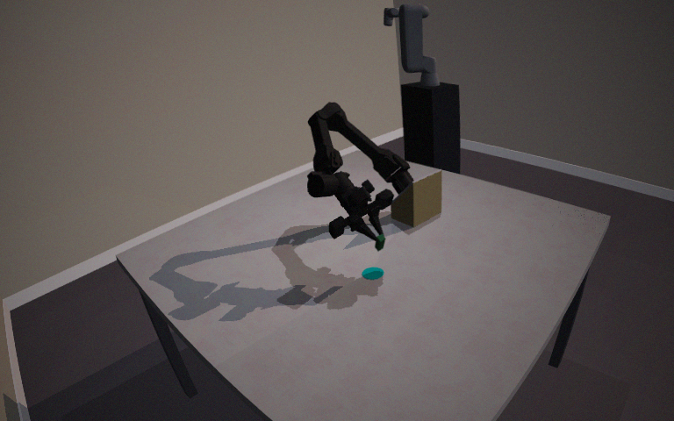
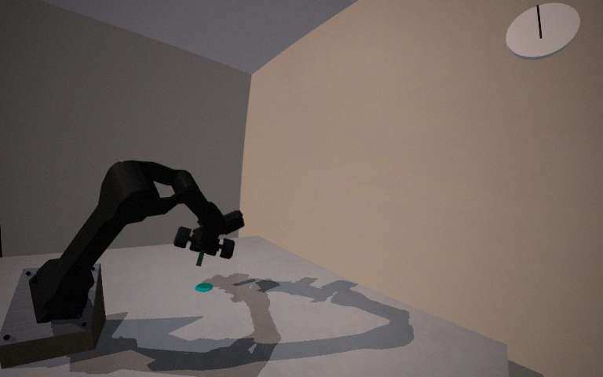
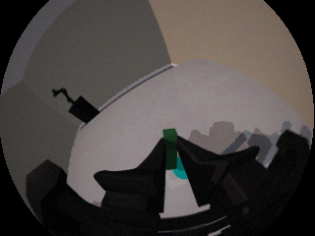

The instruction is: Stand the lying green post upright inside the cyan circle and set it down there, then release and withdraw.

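My jaws are closed narrow on the green post [image 2: 200, 258], pinching it near its upper end so that most of its length hangs out below my fingertips. The post is in the air, close to upright with a slight tilt, and clear of the counter [image 1: 447, 297]. The cyan circle [image 1: 372, 272] lies flat on the counter below and a little forward of the post; the two are near each other but apart. My arm rises from its base block [image 2: 52, 320], folds at a high elbow and reaches down and out, with the wrist pitched so the jaws point toward the counter. In the wrist view the post stands as a green strip between my two dark fingers, and a sliver of the cyan circle shows just behind it, the rest covered by the right finger. From the top view only the post's lower end shows, since my fingers hide the grip. I cannot tell how far the post's bottom end is above the counter.
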### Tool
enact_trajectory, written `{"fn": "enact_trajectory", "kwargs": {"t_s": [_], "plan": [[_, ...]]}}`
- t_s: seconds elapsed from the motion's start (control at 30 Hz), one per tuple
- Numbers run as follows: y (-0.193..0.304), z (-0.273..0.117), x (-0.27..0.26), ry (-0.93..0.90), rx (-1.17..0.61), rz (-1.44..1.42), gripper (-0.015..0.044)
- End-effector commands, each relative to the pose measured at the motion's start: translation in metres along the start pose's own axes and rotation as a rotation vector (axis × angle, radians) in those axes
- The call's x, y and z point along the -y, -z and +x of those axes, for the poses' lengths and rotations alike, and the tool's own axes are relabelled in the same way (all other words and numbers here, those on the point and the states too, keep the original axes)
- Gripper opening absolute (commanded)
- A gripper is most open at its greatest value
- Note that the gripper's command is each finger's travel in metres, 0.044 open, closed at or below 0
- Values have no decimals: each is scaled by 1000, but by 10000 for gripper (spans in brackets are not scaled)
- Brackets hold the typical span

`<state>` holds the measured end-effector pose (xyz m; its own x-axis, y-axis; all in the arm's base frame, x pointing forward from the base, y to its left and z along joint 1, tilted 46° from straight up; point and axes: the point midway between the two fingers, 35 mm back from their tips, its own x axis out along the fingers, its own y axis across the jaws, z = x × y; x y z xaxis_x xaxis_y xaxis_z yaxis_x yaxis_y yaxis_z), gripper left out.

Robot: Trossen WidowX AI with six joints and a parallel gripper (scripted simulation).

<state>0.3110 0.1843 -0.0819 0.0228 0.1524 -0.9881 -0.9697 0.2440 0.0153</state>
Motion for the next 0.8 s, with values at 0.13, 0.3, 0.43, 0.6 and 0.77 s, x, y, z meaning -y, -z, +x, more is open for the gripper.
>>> {"fn": "enact_trajectory", "kwargs": {"t_s": [0.13, 0.3, 0.43, 0.6, 0.77], "plan": [[1, -2, -2, -1, 57, -16, 23], [1, -4, -1, 3, 95, -26, 23], [1, -5, -1, 8, 125, -34, 23], [2, -8, -1, 14, 162, -45, 23], [2, -10, -1, 21, 198, -57, 23]]}}
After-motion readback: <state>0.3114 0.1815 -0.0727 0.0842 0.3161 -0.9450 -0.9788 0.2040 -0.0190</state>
